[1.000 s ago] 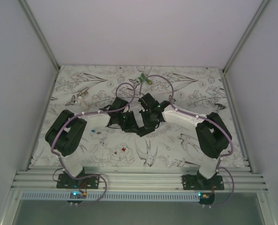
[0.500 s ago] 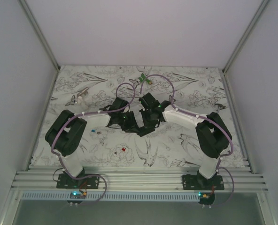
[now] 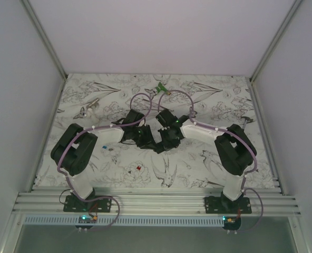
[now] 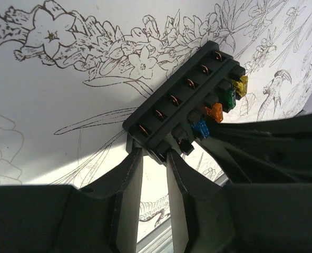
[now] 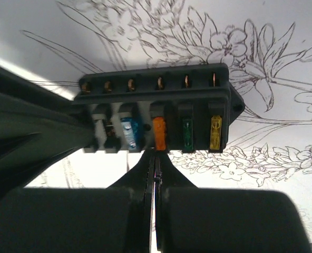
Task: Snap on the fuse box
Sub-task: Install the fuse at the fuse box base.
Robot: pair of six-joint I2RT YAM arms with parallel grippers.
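The fuse box (image 4: 182,100), a black oblong block, is held between the two grippers at the middle of the table (image 3: 198,163), about halfway from its near edge to its far edge. We cannot tell whether it rests on the flower-printed sheet or hangs just above it.

Nearest to us, the two arms are bolted to the table's near edge, the left arm (image 3: 87,142) on the left and the right arm (image 3: 219,137) on the right. A little farther in, a tiny loose red fuse (image 3: 138,168) lies on the sheet between them. A tiny blue fuse (image 3: 104,147) lies just beside the left arm.

Farther in, both arms bend inward and meet at the block. The left gripper (image 4: 152,154) is closed to a narrow gap and pinches one short end of the block between its fingertips. The right gripper (image 5: 155,157) has its fingers pressed together, with only a thin slit between them. Its tip touches the block's long side, just under the orange fuse (image 5: 158,134). We cannot tell whether it nips anything there.

The block's face shows a row of six copper contacts. Below them sit a blue fuse (image 5: 129,132), the orange one, a green fuse (image 5: 188,134) and a yellow fuse (image 5: 215,132).

Farthest away, near the back edge, a small green-and-white gadget (image 3: 162,88) lies well apart from the grippers.
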